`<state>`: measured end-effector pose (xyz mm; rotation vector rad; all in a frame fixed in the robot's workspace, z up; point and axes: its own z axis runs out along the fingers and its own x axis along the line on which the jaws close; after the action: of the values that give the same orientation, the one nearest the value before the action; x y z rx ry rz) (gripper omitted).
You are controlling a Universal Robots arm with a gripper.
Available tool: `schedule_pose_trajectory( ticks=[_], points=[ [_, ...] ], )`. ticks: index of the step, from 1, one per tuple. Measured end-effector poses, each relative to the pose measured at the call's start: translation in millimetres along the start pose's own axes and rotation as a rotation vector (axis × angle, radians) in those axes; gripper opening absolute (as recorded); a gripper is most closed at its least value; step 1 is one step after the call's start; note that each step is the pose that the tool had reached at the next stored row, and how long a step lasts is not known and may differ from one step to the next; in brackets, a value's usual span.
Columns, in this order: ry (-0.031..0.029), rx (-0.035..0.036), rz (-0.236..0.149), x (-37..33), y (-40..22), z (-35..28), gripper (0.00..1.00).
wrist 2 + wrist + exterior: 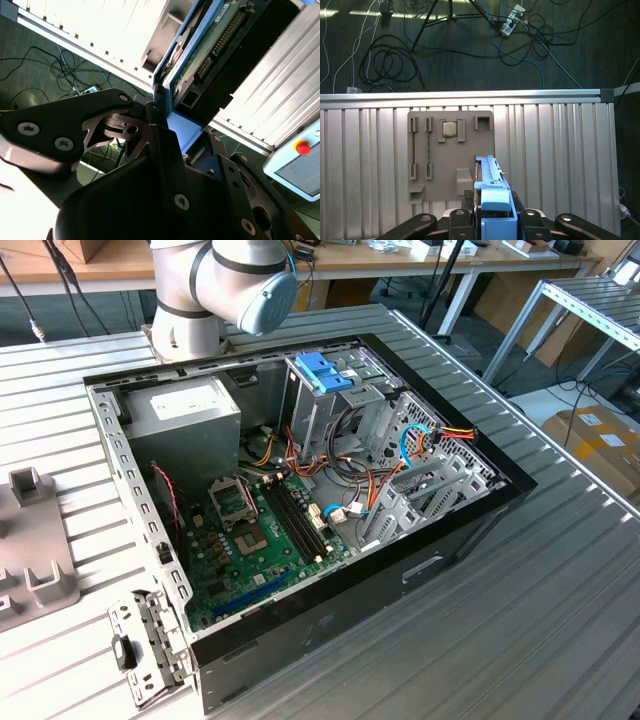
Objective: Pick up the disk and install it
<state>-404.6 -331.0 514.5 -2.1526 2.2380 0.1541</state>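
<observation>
- The claw (492,222) is clamped on the disk (494,192). In both wrist views its black fingers (167,150) press on either side of the blue frame at the disk's near end.
- The disk stands on edge and runs away from the claw. In the second wrist view its green circuit board (202,62) faces out inside the frame.
- Just past it, in the first wrist view, lies a grey holder plate (451,155) with slots and a small square chip (449,129). The disk's far end overlaps the plate; I cannot tell whether they touch.
- The plate rests on a ribbed metal table (560,150).
- Beyond the table edge, cables (385,62) lie loose on a dark floor.
- In the exterior view an open computer case (330,625) sits on the ribbed table. Its motherboard (260,540) is exposed, and a blue bracket (322,370) tops the drive cage (315,415).
- The arm (225,285) rises behind the case.
</observation>
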Motion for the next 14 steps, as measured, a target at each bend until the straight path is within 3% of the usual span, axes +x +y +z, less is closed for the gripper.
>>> schedule_pose_trajectory(
  ticks=[14],
  points=[
    [0.0001, -0.0001, 0.0, -0.1, -3.1, -0.2, 0.37]
  ],
)
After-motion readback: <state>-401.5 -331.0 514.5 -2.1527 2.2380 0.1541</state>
